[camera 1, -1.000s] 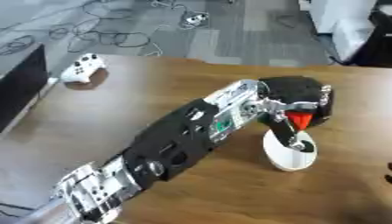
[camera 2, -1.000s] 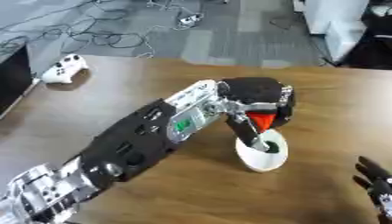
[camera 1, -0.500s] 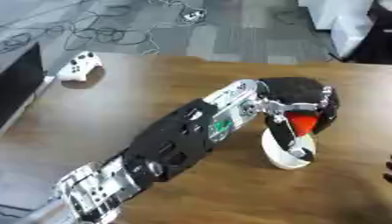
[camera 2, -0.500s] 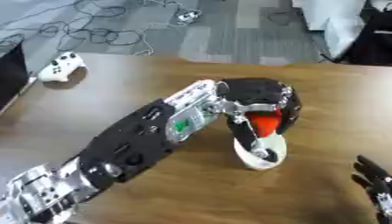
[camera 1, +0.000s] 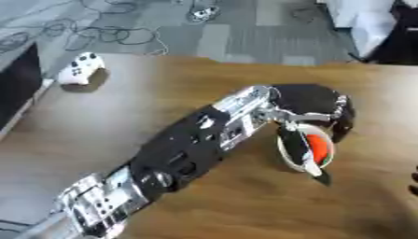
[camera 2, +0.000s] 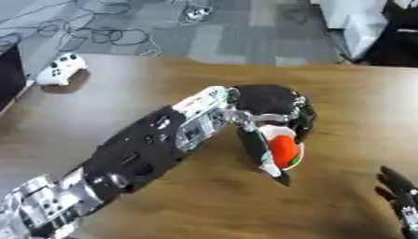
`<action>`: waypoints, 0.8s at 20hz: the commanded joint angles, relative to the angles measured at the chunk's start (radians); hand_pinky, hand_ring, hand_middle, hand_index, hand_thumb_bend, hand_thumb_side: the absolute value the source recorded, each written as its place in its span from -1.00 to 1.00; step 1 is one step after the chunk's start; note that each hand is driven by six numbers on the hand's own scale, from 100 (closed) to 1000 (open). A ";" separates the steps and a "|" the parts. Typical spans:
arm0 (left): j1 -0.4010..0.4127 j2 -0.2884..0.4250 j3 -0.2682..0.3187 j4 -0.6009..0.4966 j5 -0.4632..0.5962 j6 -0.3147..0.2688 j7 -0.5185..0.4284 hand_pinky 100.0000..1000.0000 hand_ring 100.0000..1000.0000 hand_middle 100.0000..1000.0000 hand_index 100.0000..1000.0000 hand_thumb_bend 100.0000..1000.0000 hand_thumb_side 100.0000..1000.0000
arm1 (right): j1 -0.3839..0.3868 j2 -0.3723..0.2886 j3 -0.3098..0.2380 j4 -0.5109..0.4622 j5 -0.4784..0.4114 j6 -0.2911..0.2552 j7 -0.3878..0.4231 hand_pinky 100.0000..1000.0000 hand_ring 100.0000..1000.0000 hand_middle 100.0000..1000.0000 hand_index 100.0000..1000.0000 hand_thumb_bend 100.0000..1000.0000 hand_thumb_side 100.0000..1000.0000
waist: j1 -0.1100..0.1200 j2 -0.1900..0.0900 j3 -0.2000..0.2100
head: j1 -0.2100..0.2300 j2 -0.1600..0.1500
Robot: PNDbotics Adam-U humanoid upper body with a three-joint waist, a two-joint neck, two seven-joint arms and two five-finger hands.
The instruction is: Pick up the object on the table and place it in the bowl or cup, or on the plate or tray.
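We look down on a brown wooden counter [camera 1: 98, 130]. Beyond its far edge lies a grey carpeted floor [camera 1: 237, 32] strewn with dark cables [camera 1: 90, 32], and a white cabinet [camera 2: 359, 23] stands at the upper right. A white game controller [camera 1: 80, 71] lies near the counter's far left corner, beside a dark panel [camera 1: 16, 88] at the left edge.

Our left arm [camera 1: 196, 144] stretches diagonally across the counter. Its left hand [camera 1: 314, 105] is curled over a white cup [camera 1: 287, 156], thumb on the near side and fingers [camera 1: 341, 122] down the far rim. The cup is tipped so that its mouth faces us, and an orange-red ball [camera 2: 283, 150] sits inside, with a bit of green at its lower edge. Our right hand [camera 2: 400, 196] rests at the lower right corner of the right eye view, fingers spread and straight.

A second ago the cup stood upright under the hand and the orange thing showed above its rim; now the cup is tilted and the ball lies within it. The arm has barely shifted, and the controller has stayed put.
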 commanded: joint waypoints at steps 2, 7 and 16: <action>-0.022 0.023 0.010 -0.015 -0.009 -0.017 0.003 -0.19 -0.20 -0.26 -0.09 0.15 -0.01 | -0.007 -0.017 -0.007 -0.010 0.004 -0.003 0.000 0.84 0.92 0.89 0.84 -1.00 0.51 | -0.007 -0.009 -0.001 | 0.008 -0.009; -0.023 0.057 0.024 -0.056 0.123 0.054 0.023 -0.18 -0.34 -0.40 -0.12 0.06 -0.02 | -0.001 -0.015 -0.011 -0.016 -0.002 -0.003 -0.003 0.84 0.92 0.89 0.84 -1.00 0.51 | -0.009 -0.012 0.012 | 0.021 -0.007; 0.123 0.203 0.049 -0.329 0.781 0.368 0.046 0.44 0.06 0.02 0.35 0.21 0.35 | 0.002 -0.010 -0.007 -0.104 -0.058 0.028 0.005 0.84 0.92 0.88 0.85 -1.00 0.52 | -0.014 -0.013 0.067 | 0.020 -0.047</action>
